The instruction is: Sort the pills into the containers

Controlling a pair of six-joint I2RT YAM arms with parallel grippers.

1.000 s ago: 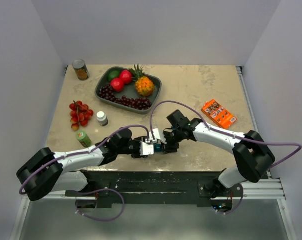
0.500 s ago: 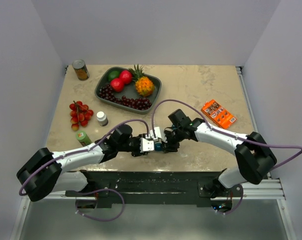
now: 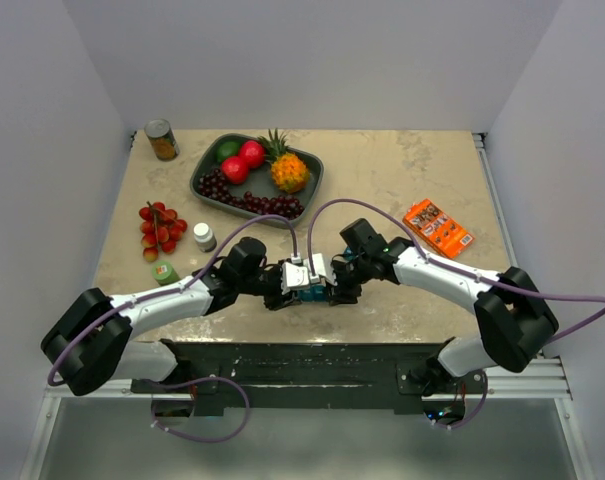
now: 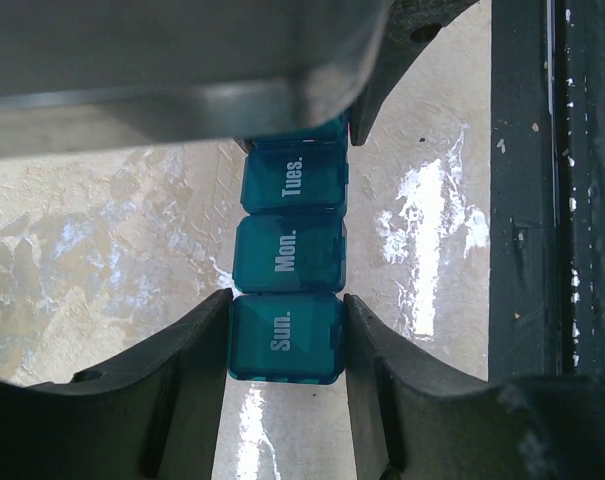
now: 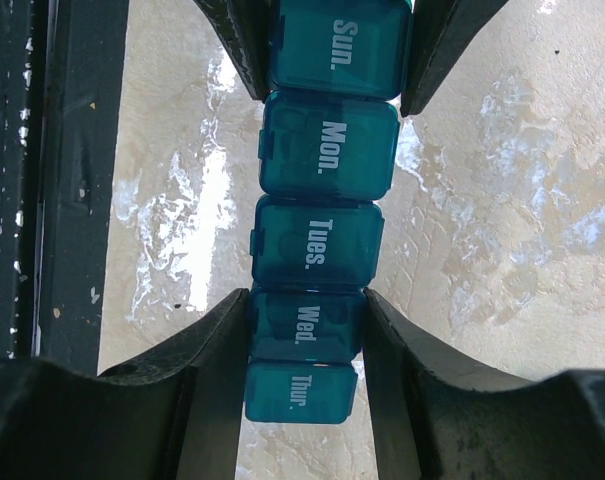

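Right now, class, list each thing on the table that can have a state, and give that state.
pill strip: visible lids shut
left gripper: shut on the pill strip at Sun.
right gripper: shut on the pill strip at Wed.
white bottle: upright, capped
can: upright
orange box: lying flat

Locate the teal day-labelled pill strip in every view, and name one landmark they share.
Top external: pill strip sits low centre, where the two arms meet.
Left wrist: pill strip runs up the middle, Sun. cube lowest.
Right wrist: pill strip fills the centre column, Sun. on top, Thur. lowest.
Shared landmark: the marbled tabletop under it.
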